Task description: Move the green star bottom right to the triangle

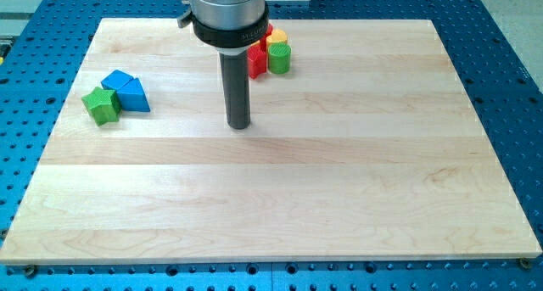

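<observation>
A green star-shaped block (102, 105) sits at the view's left, touching the lower left of a blue triangle (133, 95). A second blue block (116, 78) lies just behind the triangle. My tip (240, 125) rests on the wooden board near the middle top, well to the right of these blocks and apart from them. A cluster at the view's top holds a red block (257, 61), a green block (280, 58) and a yellow block (277, 38), just right of the rod; part of it is hidden by the arm.
The wooden board (280, 198) lies on a blue perforated table (509, 87). The arm's grey housing (225, 11) hangs over the board's top edge.
</observation>
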You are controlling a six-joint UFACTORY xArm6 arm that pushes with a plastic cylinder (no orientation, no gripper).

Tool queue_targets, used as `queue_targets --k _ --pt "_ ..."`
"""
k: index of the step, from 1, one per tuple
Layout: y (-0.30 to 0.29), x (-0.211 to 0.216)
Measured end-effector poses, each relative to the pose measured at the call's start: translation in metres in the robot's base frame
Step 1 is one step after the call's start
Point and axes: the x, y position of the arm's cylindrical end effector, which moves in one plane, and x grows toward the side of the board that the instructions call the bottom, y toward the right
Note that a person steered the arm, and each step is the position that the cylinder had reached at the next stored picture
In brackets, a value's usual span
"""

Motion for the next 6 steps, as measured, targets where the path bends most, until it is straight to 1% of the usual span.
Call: queue_targets --k 2,3,4,5,6 --pt "-0.001 -0.001" --pt "-0.036 -0.025" --pt "-0.12 0.042" --pt "-0.242 0.051" --pt "-0.246 0.003"
